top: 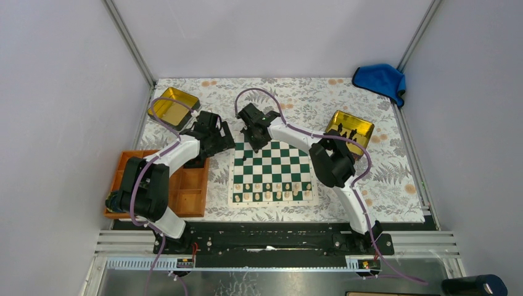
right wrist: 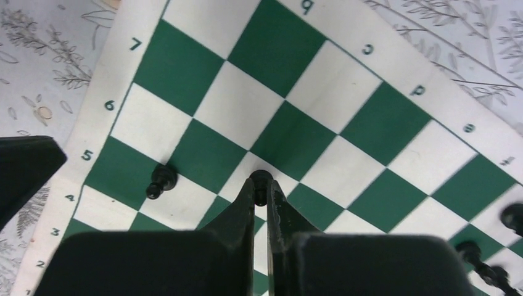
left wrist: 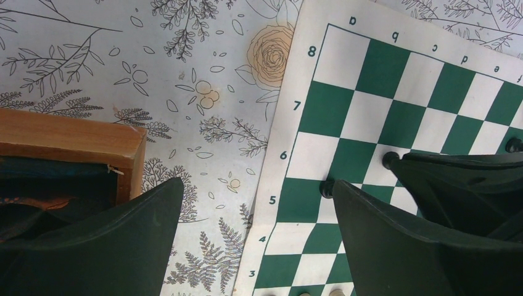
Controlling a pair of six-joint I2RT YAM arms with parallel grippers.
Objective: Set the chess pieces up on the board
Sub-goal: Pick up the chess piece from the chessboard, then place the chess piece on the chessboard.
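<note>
Pinching a black piece (right wrist: 260,177) with the right gripper (right wrist: 260,188) at the board's (right wrist: 345,92) eleven o'clock, probably to reposition it, with left gripper (left wrist: 256,191) spread wide.

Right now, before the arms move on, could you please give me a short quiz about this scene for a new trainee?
1. True or false: the left hand is shut on a piece.
2. What does the right hand pinch? A nothing; B a black chess piece; C a coin.
3. Fill in: the cream pieces stand on the two rows of the board ___ to the arm bases.
Key: 1 false, it is open and empty; 2 B; 3 nearest.
</note>
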